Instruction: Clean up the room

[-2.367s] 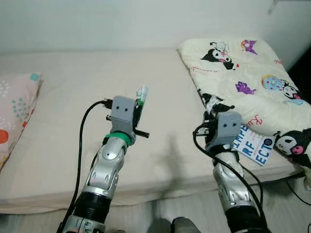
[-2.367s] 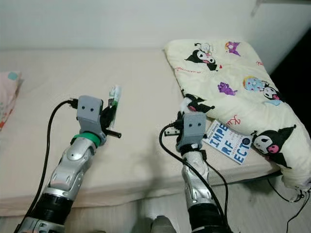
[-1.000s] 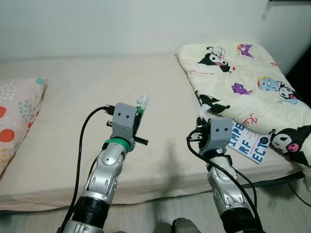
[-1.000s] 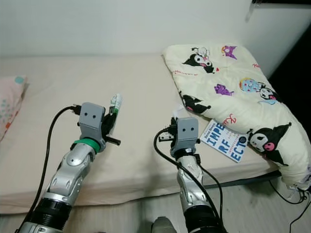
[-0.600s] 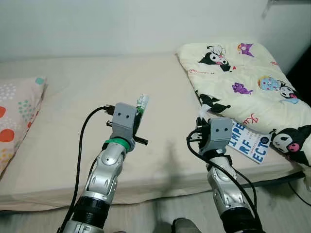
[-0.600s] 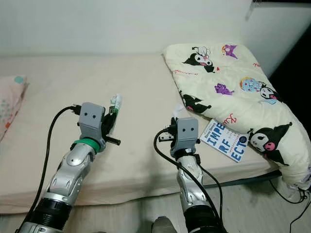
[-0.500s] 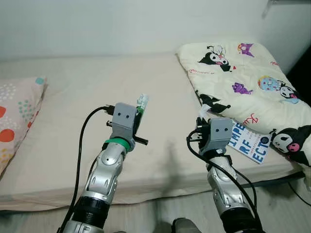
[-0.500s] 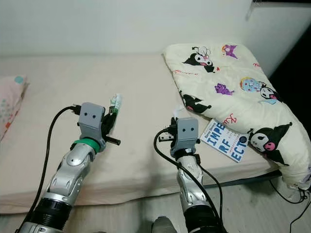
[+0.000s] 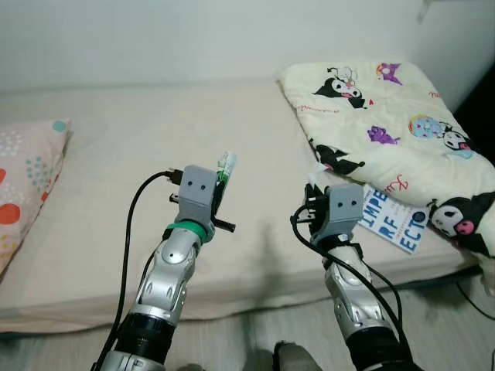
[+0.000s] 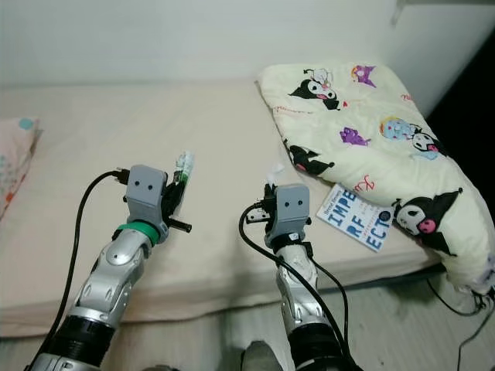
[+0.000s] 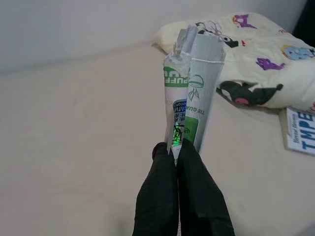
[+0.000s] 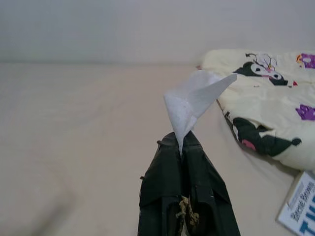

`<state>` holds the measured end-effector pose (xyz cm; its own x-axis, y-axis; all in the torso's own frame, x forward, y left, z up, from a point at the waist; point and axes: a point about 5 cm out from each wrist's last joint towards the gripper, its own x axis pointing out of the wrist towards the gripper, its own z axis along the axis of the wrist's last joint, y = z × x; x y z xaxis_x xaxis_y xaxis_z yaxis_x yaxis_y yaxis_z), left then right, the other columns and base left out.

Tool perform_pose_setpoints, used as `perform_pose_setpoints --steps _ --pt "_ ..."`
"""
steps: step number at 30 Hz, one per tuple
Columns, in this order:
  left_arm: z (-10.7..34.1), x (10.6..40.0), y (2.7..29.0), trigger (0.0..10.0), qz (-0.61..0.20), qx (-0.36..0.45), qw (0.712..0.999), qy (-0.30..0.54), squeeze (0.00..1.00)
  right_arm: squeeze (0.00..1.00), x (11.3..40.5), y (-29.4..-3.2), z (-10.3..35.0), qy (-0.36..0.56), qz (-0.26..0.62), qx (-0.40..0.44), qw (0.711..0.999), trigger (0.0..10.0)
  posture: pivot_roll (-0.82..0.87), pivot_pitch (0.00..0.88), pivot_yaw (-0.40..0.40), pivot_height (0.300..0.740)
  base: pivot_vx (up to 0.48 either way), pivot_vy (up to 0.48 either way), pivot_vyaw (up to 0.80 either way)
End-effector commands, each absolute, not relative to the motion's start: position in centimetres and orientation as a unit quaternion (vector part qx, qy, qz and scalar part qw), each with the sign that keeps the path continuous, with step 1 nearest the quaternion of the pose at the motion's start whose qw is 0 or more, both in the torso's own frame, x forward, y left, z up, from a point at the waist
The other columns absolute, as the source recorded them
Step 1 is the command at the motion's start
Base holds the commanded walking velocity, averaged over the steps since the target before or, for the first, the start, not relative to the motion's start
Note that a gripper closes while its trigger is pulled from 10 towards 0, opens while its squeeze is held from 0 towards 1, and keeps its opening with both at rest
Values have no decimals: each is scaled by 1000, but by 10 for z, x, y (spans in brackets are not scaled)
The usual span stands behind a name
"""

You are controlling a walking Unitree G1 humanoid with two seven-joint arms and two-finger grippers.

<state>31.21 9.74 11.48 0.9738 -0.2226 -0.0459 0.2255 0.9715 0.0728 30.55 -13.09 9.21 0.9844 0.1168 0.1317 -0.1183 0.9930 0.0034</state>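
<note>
Nearest the head camera, above the front edge of the beige fitted-sheet mattress [image 9: 93, 232]: left gripper [image 11: 178, 147] raised, fingers pressed together on the lower end of a flattened white-and-green printed wrapper [image 11: 191, 93]; right gripper [image 12: 181, 142] alongside, clamped on a crumpled scrap of white tissue paper [image 12: 194, 101]. Both pieces probably feather-light, limp, easily crushed or slipped loose; best pinched low near the folded end, as now. Just beyond the right arm, a white paperback book with bold blue lettering [image 9: 392, 220], partly tucked under the cream cartoon-print quilt [image 9: 387, 116]; likely stiff, graspable at its free edge. Far left, a pink dotted pillow [image 9: 23, 178].
</note>
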Motion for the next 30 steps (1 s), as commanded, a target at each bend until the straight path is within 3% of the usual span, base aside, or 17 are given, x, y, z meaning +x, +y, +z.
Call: perform_pose_setpoints --steps 1,14,30 --pt "109 310 98 10000 -113 38 992 29 0 0 305 -130 88 -53 62 8 997 10000 -46 10 19 740 -431 0 0" --pt "109 310 98 10000 -111 38 993 28 0 0 305 -130 88 -51 71 3 996 10000 -46 14 19 740 -420 0 0" --pt "106 310 97 10000 -116 49 991 40 0 0 304 -124 87 -47 103 32 993 10000 -44 14 22 740 -58 0 698"
